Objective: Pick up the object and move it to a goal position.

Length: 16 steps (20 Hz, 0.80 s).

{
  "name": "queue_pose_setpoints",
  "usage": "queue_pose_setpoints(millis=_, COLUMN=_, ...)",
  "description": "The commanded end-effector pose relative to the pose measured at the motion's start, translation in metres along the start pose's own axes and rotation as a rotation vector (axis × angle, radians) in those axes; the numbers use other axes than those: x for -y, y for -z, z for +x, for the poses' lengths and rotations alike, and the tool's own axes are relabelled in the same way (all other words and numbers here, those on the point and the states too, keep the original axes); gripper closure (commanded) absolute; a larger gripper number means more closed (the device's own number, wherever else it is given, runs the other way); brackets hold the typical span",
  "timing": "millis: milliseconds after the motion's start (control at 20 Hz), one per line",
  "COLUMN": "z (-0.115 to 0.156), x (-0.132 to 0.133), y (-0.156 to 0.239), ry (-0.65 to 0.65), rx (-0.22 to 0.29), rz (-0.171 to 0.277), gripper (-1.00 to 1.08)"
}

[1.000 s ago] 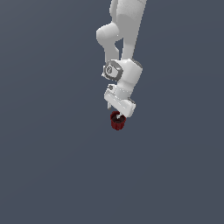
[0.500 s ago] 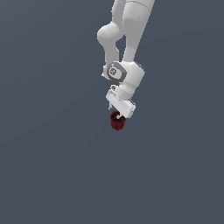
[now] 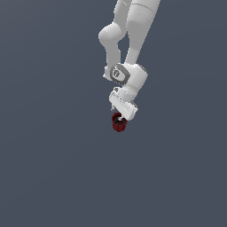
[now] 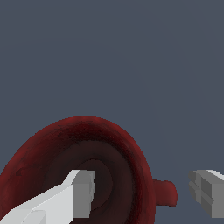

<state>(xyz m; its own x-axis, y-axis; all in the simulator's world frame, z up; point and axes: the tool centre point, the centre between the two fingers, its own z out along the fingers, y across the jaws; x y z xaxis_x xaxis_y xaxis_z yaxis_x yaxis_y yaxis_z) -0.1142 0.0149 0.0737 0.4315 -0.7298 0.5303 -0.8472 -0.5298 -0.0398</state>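
The white gripper [image 3: 119,116] points down at the dark red pot [image 3: 119,123]. One of its fingers [image 4: 72,192] sits inside the pot's hollow, the other outside its wall, straddling the rim; whether they pinch it, I cannot tell.

White Panda arm [image 3: 133,40] reaches down, wrist tilted, gripper [image 4: 142,192] straddling the pot's [image 3: 119,123] rim, one finger [image 4: 65,199] inside

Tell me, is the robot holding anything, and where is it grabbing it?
The tool straddles the rim of the dark red pot, one finger inside. Whether it grips cannot be told.
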Motion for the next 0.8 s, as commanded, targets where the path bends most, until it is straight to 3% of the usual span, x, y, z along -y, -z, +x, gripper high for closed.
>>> queue_pose_setpoints(millis=0, z=-0.0003, x=-0.0001, y=-0.0002, ry=-0.002, rx=-0.001, rz=-0.001, gripper=1.08)
queue_pose_setpoints(millis=750, z=0.0006, x=0.0002, y=0.0034, ry=-0.002, rx=0.000, rz=-0.002, gripper=1.08)
